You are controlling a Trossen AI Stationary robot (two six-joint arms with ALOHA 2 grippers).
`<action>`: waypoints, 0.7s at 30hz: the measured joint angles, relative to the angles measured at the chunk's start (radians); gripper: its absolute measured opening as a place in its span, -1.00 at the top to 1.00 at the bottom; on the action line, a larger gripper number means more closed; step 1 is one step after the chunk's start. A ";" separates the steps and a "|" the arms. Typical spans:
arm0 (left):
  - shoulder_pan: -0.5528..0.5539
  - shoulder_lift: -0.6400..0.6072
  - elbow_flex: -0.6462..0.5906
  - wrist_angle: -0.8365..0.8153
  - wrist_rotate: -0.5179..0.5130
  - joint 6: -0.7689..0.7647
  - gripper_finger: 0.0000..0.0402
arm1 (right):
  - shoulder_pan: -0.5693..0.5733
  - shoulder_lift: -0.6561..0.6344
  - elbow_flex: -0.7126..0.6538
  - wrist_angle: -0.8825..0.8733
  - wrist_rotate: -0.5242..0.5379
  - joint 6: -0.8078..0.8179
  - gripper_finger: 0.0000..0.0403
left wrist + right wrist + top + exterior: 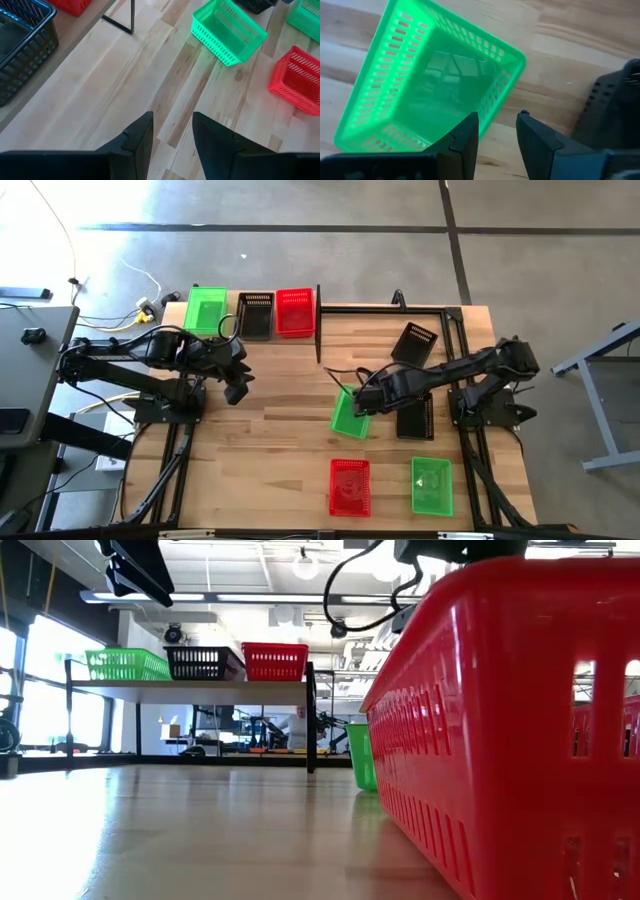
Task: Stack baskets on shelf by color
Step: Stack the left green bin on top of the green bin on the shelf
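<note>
In the low view, a red plastic mesh basket (500, 730) fills the right side, cut off by the right and bottom edges, and hides the right part of the wooden tabletop (180, 830) behind it. Only a sliver of a bright green mesh basket (361, 755) shows past it. In the left wrist view, a black mesh basket (22, 47) is cut by the edge. In the high view, the right end effector (357, 406) overlaps a green basket's rim, its grip too small to tell.

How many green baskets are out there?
3: one on the shelf at its left end, one mid-table under the right gripper, one near the front edge. Nested ones might hide.
</note>
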 joint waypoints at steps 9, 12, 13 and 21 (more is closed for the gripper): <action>0.000 0.000 0.000 0.022 0.001 0.093 0.37 | -0.045 0.004 -0.089 0.112 -0.003 0.069 0.41; 0.000 0.000 0.000 0.044 0.001 0.144 0.37 | -0.055 0.004 -0.134 0.178 -0.019 0.095 0.41; 0.000 0.000 0.000 0.055 0.001 0.164 0.37 | -0.057 0.004 -0.148 0.198 -0.020 0.102 0.41; 0.000 0.014 0.000 0.199 0.008 0.336 0.37 | -0.074 0.005 -0.179 0.286 -0.020 0.140 0.75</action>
